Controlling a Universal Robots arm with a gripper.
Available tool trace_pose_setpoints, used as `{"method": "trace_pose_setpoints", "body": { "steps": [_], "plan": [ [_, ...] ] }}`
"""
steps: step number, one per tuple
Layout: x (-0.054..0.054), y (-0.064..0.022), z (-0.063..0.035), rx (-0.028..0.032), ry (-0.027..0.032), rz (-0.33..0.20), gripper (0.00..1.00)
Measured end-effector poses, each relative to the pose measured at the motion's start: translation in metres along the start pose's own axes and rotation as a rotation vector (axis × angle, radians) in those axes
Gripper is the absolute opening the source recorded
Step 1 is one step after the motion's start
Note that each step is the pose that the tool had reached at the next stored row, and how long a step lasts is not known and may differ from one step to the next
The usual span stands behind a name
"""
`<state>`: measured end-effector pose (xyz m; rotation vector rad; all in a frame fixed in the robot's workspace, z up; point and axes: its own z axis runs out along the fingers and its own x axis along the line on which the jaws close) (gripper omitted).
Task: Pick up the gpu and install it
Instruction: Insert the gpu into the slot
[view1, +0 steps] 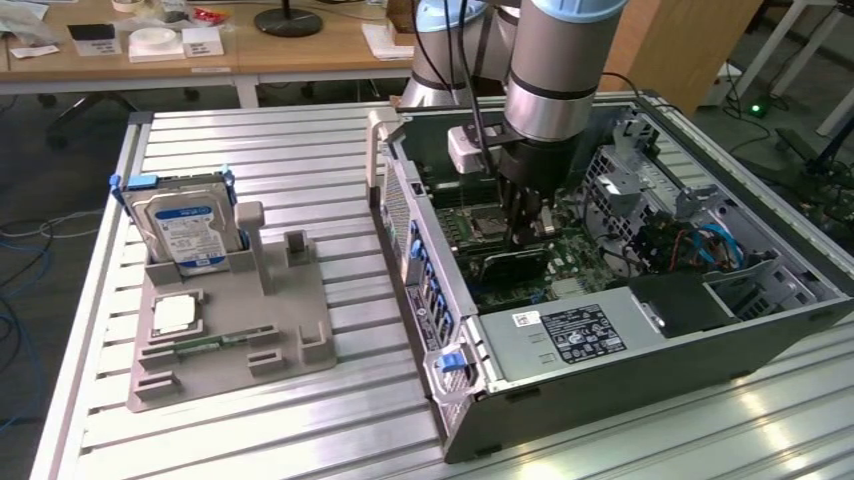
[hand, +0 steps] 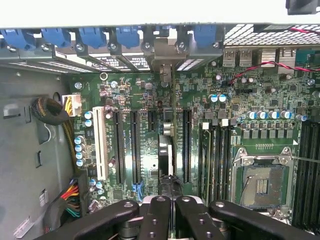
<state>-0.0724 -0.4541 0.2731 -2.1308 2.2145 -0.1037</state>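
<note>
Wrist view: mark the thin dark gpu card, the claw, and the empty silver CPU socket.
thin dark gpu card (hand: 165, 150), wrist view, its upper edge, standing between slots
black claw (hand: 167, 210), wrist view, midway between its fingertips, shut on the card
empty silver CPU socket (hand: 262, 182), wrist view, its centre

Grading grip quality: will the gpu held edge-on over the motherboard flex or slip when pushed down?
Probably stiff: the gpu looks straight and unbent in the shut end effector. Likely light, being so thin. It could tilt or slip if pushed off-line, as only its narrow upper edge seems clamped.
</note>
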Motion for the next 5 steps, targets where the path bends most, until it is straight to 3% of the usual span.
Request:
{"method": "trace_pose_setpoints", "body": {
  "steps": [5],
  "plan": [
    [0.0000, 0.0000, 0.0000, 0.0000, 0.0000, 0.000, 0.11]
  ]
}}
